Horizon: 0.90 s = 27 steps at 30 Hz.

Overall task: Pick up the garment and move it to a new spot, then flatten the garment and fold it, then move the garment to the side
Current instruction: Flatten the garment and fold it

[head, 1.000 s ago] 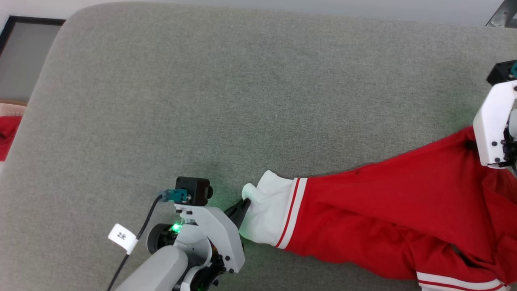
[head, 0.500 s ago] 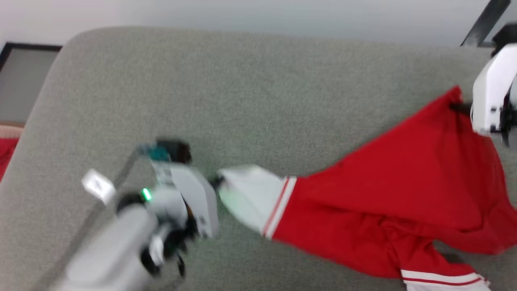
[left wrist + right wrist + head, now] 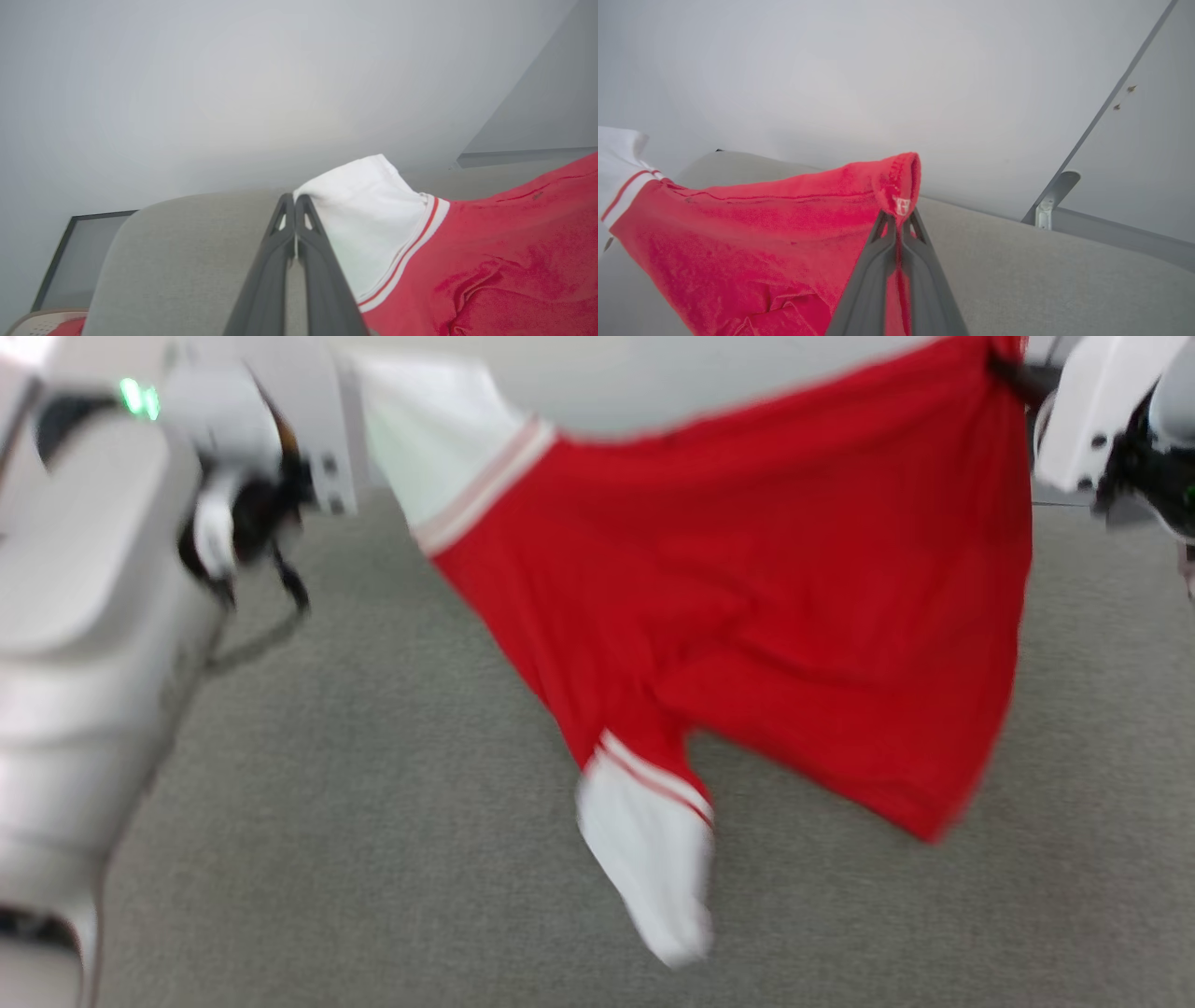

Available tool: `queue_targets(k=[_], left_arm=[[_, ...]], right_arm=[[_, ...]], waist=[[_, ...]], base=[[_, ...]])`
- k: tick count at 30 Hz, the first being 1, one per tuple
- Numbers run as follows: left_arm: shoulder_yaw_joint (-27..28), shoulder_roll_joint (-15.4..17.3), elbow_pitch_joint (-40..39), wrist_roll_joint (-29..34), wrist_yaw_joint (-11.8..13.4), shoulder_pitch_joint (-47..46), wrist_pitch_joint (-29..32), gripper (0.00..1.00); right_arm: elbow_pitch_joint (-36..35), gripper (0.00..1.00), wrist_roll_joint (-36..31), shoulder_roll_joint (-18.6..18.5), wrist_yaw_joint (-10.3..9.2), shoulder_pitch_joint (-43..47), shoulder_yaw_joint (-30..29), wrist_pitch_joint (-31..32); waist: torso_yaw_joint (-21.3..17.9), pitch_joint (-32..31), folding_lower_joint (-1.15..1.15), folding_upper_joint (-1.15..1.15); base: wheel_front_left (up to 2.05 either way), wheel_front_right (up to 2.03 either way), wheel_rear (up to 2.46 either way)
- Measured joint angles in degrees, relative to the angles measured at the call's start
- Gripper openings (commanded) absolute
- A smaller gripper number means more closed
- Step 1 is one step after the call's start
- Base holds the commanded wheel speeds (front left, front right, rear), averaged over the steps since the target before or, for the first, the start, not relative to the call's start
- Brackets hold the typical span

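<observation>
This looks like a plain indoor test room rather than a home. There is a bare pale wall [image 3: 233, 93] and a grey fabric-covered counter [image 3: 373, 821] with a rounded corner. A dark-framed panel [image 3: 70, 261] stands beside the counter, and a metal bracket [image 3: 1046, 207] sits on a wall rail.

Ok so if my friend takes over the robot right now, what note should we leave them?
Left pincer: shut on the white cuff of the garment.
Right pincer: shut on its red edge by the logo.
The garment hangs stretched between them above the grey cushion, one white-ended leg dangling.
Done: picked up.
To do: set it down in a new spot, flatten, fold, move aside.
</observation>
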Motion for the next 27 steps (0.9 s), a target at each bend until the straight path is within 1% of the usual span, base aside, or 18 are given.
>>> queue_targets(k=[3, 5, 10, 13, 16, 21, 25, 27], left_arm=[[-0.99, -0.58, 6.2, 2.81, -1.77, -6.32, -1.83, 0.0], [-0.75, -0.79, 10.49, 3.66, -2.34, -10.04, -3.11, 0.0], [-0.26, -1.15, 18.35, 6.65, -3.64, -19.4, -10.4, 0.0], [0.33, -1.41, 22.08, 7.81, -3.92, -24.14, -15.43, 0.0], [0.75, -1.59, 25.61, 8.56, -4.43, -27.96, -19.08, 0.0], [1.52, -1.77, 30.31, 8.56, -6.41, -32.68, -23.72, 0.0], [2.29, -1.94, 33.16, 8.28, -7.39, -35.44, -26.72, 0.0], [2.98, -2.11, 34.37, 7.77, -7.5, -36.96, -28.15, 0.0]], right_arm=[[3.0, 0.0, -2.92, 1.44, 0.0, -3.0, -1.51, -7.37], [5.73, 0.0, -5.8, 2.38, 0.0, -5.27, -3.02, -12.82], [11.41, 0.0, -10.95, 4.83, 0.01, -10.5, -4.77, -24.02], [14.59, 0.0, -12.96, 5.44, 0.01, -13.71, -6.04, -29.2], [17.5, 0.0, -14.39, 6.88, 0.02, -16.19, -6.77, -33.09], [22.38, 0.0, -15.25, 8.33, 0.03, -20.19, -7.86, -35.6], [24.47, 0.0, -16.0, 8.92, 0.03, -23.59, -8.61, -39.08], [25.4, 0.0, -16.8, 9.28, 0.03, -25.04, -8.72, -41.05]], waist=[[-1.36, -0.41, 0.0, 0.0], [-2.29, -0.53, 0.0, 0.0], [-4.46, -0.28, 0.0, 0.0], [-5.33, 0.36, 0.0, 0.0], [-5.9, 1.4, 0.0, 0.0], [-6.5, 3.89, 0.0, 0.0], [-6.8, 6.7, 0.0, 0.0], [-6.91, 8.39, 0.0, 0.0]], base=[[0.0, 0.0, 0.0], [0.0, 0.0, 0.0], [0.0, 0.0, 0.0], [0.0, 0.0, 0.0], [0.0, 0.0, 0.0], [0.0, 0.0, 0.0], [0.0, 0.0, 0.0], [0.0, 0.0, 0.0]])
